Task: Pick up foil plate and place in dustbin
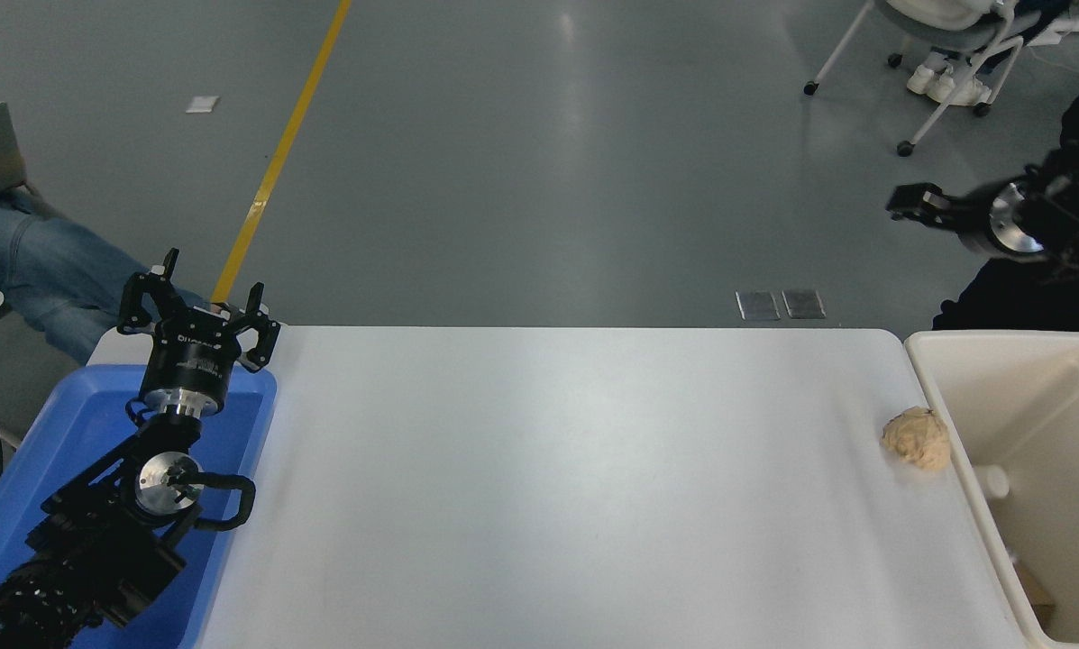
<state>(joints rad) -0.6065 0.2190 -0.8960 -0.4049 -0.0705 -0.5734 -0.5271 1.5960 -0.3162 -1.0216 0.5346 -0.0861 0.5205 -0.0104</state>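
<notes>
Located at the right end of the white table (575,469): dustbin (940,397), cream-white, standing upright, near wall cut off by the right and bottom edges of the view. Visible inside it: smooth walls, 1 small white cylindrical part low on the left wall, 1 brownish patch at the bottom. Position of the foil plate: cannot tell from this view.

Lying on the table just beside the dustbin's left wall: 1 tan crumpled paper ball (916,438), close to the rim; contact with the wall not determinable.

Raised at the upper right, above the floor beyond the table's far edge and well clear of the dustbin: right gripper (909,203), entering from the right edge, pointing left, motion-blurred. Spread or pressed together: cannot tell.

Parked at the lower left over the blue tray (70,424): left gripper (198,290), pointing away from the camera, fingers spread apart, nothing between them.

Beyond the table: grey floor with 1 yellow line (278,153), 2 metal floor plates (781,305), 1 white wheeled chair (945,54) at top right, 1 jeans-clad leg (25,261) of a person at the left edge
</notes>
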